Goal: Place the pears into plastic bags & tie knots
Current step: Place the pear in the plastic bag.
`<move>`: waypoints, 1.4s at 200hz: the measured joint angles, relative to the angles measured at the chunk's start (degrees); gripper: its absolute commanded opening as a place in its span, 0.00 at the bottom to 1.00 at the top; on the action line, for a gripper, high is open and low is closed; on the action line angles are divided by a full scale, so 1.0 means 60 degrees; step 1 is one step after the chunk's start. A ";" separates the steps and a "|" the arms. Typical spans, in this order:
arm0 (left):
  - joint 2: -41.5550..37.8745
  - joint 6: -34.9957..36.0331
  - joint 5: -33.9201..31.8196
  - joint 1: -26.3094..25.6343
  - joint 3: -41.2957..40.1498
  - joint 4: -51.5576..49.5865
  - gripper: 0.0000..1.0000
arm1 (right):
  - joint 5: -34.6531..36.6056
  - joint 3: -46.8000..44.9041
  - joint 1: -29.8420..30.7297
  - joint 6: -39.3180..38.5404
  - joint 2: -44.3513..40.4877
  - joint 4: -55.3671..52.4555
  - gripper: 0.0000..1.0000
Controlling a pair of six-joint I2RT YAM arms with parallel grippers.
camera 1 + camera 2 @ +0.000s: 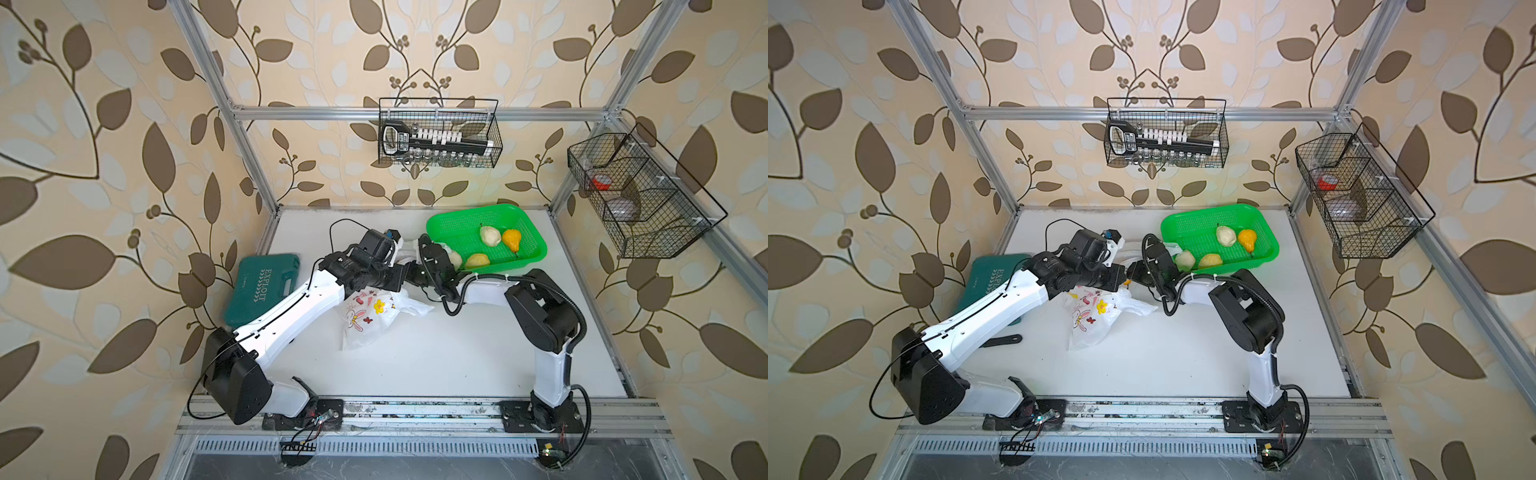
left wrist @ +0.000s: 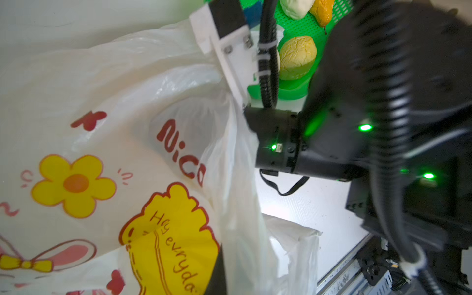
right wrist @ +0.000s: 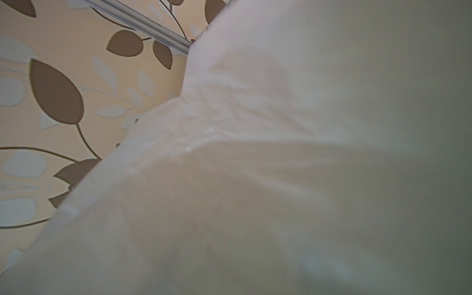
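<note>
Locate the plastic bag (image 1: 368,320) at the centre of the white table (image 1: 457,361). It sits crumpled beneath the left wrist, rabbit and flower print up, with one loose flap trailing toward 3 o'clock.

Note that the left gripper (image 2: 221,267) is closed. In the left wrist view, a taut fold of bag film runs into its one visible dark finger.

Find the right gripper (image 2: 229,38) at the bag's far edge, toward 1 o'clock. Only one white finger with a black pad shows, so you cannot tell how wide it stands. The right wrist view is filled by blurred white film.

Four pears rest in the green basket (image 1: 457,224) at 1 o'clock on the table:
- A cream pear (image 1: 489,235) and an orange pear (image 1: 512,240) lie side by side toward its 3 o'clock end.
- A yellow pear (image 1: 478,261) and a second cream pear (image 1: 456,258) lie along its 7 o'clock edge, the latter just beside the right wrist.

A green tool case (image 1: 262,286) lies at 9 o'clock.
</note>
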 measured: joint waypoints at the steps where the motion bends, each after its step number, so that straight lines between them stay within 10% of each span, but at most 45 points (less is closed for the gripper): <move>1: 0.0000 0.0000 0.0000 0.0000 0.0000 0.0004 0.00 | 0.0000 0.0000 0.0004 0.0000 0.0033 -0.0004 0.53; 107: 0.0000 -0.0200 0.0288 0.0000 -0.0204 0.0386 0.00 | -0.0386 0.0321 0.0178 0.0051 -0.0463 0.0550 0.55; 182: 0.0000 -0.0273 0.0277 0.0000 -0.0565 0.0754 0.00 | -0.0572 0.0295 0.0481 -0.0346 0.0160 -0.0346 0.91; 280: -0.1377 0.0124 0.0885 -0.0437 -0.0801 0.2135 0.00 | -0.0517 -0.1530 -0.0834 -0.2076 -0.5606 -0.3832 0.99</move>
